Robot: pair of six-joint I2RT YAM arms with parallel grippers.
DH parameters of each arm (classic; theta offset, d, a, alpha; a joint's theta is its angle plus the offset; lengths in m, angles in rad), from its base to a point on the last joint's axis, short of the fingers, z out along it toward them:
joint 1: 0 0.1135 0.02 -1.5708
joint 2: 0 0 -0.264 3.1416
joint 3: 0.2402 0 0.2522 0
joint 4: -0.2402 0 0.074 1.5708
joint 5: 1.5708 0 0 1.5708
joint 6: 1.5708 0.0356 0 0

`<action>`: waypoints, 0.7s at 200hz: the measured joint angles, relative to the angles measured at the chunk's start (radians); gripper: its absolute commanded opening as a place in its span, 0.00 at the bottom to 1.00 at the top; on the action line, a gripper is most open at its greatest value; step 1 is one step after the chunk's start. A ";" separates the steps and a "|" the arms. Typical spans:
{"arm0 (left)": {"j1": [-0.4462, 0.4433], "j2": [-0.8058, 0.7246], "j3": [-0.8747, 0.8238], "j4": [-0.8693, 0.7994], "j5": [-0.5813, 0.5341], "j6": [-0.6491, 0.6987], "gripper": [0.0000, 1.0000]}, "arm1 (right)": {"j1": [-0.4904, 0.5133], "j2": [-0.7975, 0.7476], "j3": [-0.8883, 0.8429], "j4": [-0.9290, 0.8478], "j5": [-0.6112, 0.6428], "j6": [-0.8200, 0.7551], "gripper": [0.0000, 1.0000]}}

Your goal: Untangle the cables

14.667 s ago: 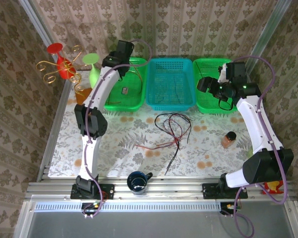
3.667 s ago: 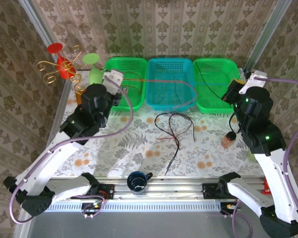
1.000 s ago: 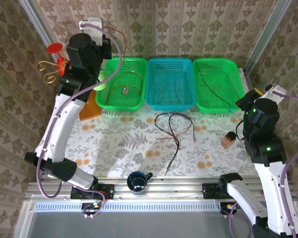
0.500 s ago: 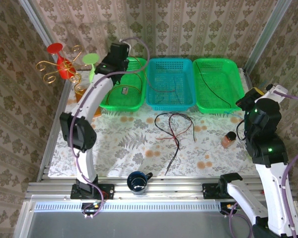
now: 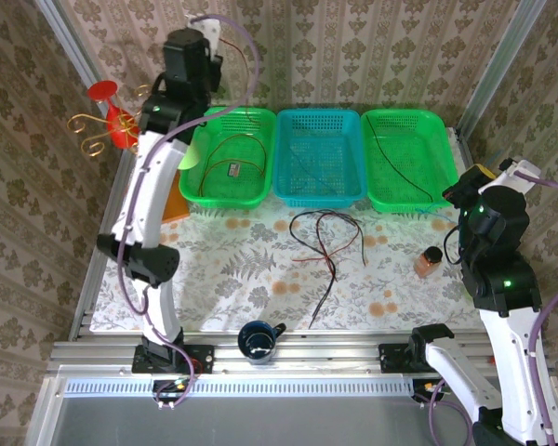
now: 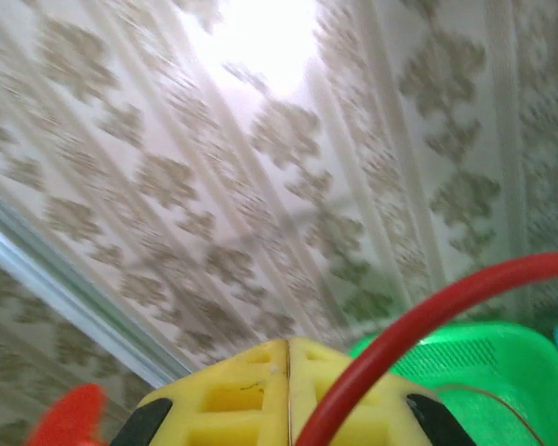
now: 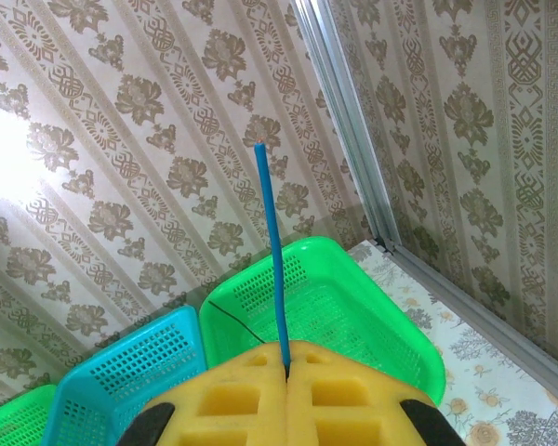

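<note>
A tangle of black and red cables [image 5: 324,243] lies on the flowered table in front of the blue basket [image 5: 318,113]. A red cable [image 5: 231,149] loops inside the left green basket [image 5: 232,199]. A black cable [image 5: 402,154] lies in the right green basket [image 5: 405,115]. My left gripper [image 5: 188,56] is raised by the back wall. Its yellow jaws [image 6: 288,346] are shut, and a red cable [image 6: 428,316] runs up across the right finger. My right gripper [image 5: 460,190] hovers by the right basket's corner, jaws [image 7: 286,346] shut on a thin blue cable [image 7: 272,251] that sticks straight up.
A dark mug [image 5: 258,339] stands at the near edge. An orange bottle [image 5: 430,261] sits right of the tangle. A red and gold stand [image 5: 112,121] and an orange object [image 5: 170,200] occupy the back left corner. Thin black cables lie in the blue basket.
The left arm dipped over the left green basket half a second ago and has risen again to the back wall. The right arm has risen and moved sideways.
</note>
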 measured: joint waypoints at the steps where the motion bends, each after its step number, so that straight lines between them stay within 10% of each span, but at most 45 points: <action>1: 0.000 -0.002 0.001 0.000 -0.002 0.002 0.00 | 0.000 0.000 0.000 0.000 0.000 0.000 0.00; 82: -0.002 -0.017 -0.186 0.001 -0.047 0.090 0.00 | 0.000 0.018 0.000 -0.001 -0.023 0.026 0.00; 140: 0.000 0.291 -0.258 -0.143 0.000 -0.013 0.00 | 0.000 0.011 0.000 -0.005 -0.027 0.029 0.00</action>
